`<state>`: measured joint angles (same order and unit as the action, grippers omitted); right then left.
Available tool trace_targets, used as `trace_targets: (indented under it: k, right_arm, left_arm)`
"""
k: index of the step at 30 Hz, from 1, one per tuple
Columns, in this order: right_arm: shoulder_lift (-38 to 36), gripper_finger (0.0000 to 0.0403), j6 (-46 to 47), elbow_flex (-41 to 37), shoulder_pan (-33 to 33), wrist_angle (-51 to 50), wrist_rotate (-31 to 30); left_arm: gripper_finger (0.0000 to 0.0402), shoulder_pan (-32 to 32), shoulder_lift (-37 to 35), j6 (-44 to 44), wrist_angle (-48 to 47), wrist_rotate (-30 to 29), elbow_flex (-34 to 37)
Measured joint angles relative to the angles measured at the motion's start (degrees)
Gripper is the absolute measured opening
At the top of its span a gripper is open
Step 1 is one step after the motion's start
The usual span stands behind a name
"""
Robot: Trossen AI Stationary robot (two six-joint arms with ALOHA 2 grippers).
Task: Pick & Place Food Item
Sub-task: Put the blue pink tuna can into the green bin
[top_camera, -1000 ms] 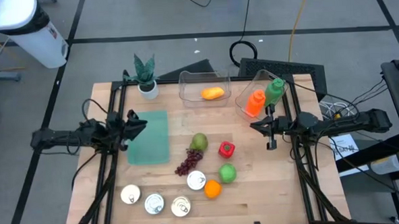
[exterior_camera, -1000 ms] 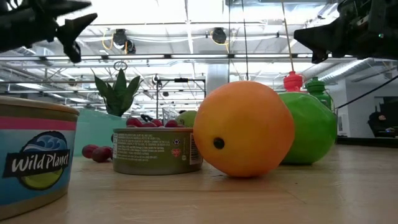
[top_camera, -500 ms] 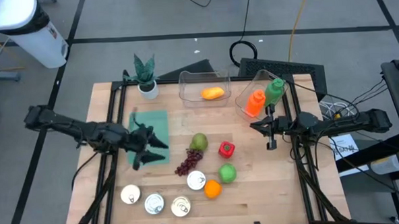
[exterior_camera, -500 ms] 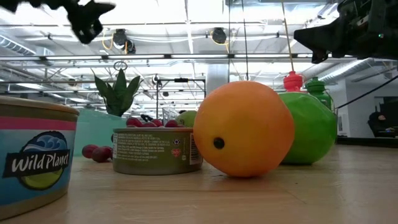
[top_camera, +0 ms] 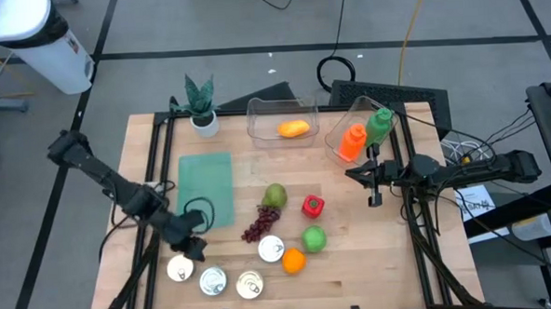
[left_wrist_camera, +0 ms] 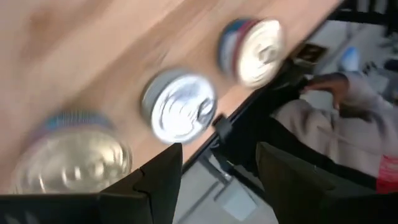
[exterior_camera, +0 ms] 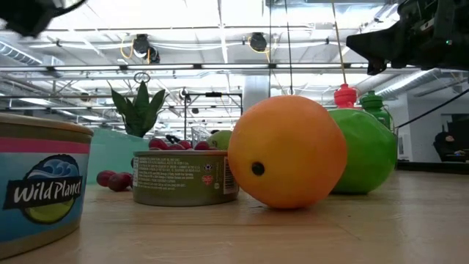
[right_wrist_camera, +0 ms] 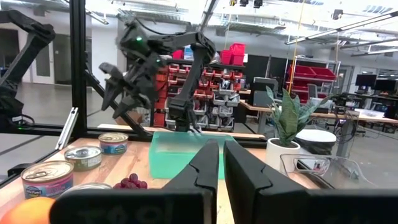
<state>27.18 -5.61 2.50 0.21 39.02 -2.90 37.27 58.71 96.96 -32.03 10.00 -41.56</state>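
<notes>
My left gripper point(top_camera: 192, 245) is open and empty, hanging above the near-left of the table by three tins point(top_camera: 213, 281). Its wrist view looks down on these tins point(left_wrist_camera: 179, 106) past its spread fingers point(left_wrist_camera: 217, 180). It also shows at the top left of the low view point(exterior_camera: 29, 15). The food lies mid-table: a pear point(top_camera: 274, 195), grapes point(top_camera: 259, 223), a red pepper point(top_camera: 312, 206), a green fruit point(top_camera: 314, 238) and an orange point(top_camera: 293, 260). A fourth tin point(top_camera: 271, 249) stands by the orange. My right gripper point(top_camera: 358, 175) waits shut and empty above the table's right side.
A green mat point(top_camera: 205, 188) lies at the left. At the far edge stand a potted plant point(top_camera: 200, 109), a clear tub with a yellow-orange item point(top_camera: 294, 128) and a tilted bin with two bottles point(top_camera: 358, 134). A person point(left_wrist_camera: 336, 106) shows beyond the table's near edge.
My left gripper has swung from the mat's far-left corner across the mat toward the table's near edge, and has tipped down over the tins. It stays open. My right arm has kept still.
</notes>
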Motion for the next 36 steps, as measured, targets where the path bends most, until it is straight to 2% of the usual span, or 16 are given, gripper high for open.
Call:
trace_targets:
  k: [5,11,16,18,22,25,28,32,36]
  right_arm:
    - [0.0,0.0014,0.0,0.0,0.0,-0.06,0.02]
    - [0.0,0.0013,0.0,0.0,0.0,-0.07,0.01]
    - [0.0,0.0013,0.0,0.0,0.0,-0.08,0.0]
    - [-0.02,0.0013,0.0,0.0,0.01,-0.08,0.02]
    - [-0.02,0.0013,0.0,0.0,0.02,-0.08,0.0]
    - [-0.02,0.0013,0.0,0.0,0.0,-0.08,0.02]
    - [-0.02,0.0013,0.0,0.0,0.0,-0.08,0.02]
    - [-0.02,0.0013,-0.02,0.0,0.0,-0.08,0.0]
    - [-0.02,0.0013,0.0,0.0,0.0,-0.17,0.01]
  left_arm:
    - [0.0212,7.66,4.34,10.98,-0.84,-1.41,0.0]
    - [0.0211,13.4,8.86,24.35,-10.31,-1.05,0.11]
    - [0.0211,16.65,13.11,28.75,-7.97,-2.31,0.11]
    - [0.0211,17.59,14.67,28.74,-6.95,0.7,0.11]
    - [0.0211,19.69,16.7,31.64,-4.48,10.38,0.11]
    - [0.0211,21.26,16.68,35.32,-3.95,11.67,0.1]
    - [0.0211,21.76,16.74,35.87,-4.92,10.08,0.09]
    - [0.0211,21.78,18.05,32.29,-8.16,1.28,0.11]
    - [0.0211,21.8,19.83,29.45,-7.84,-3.32,-0.14]
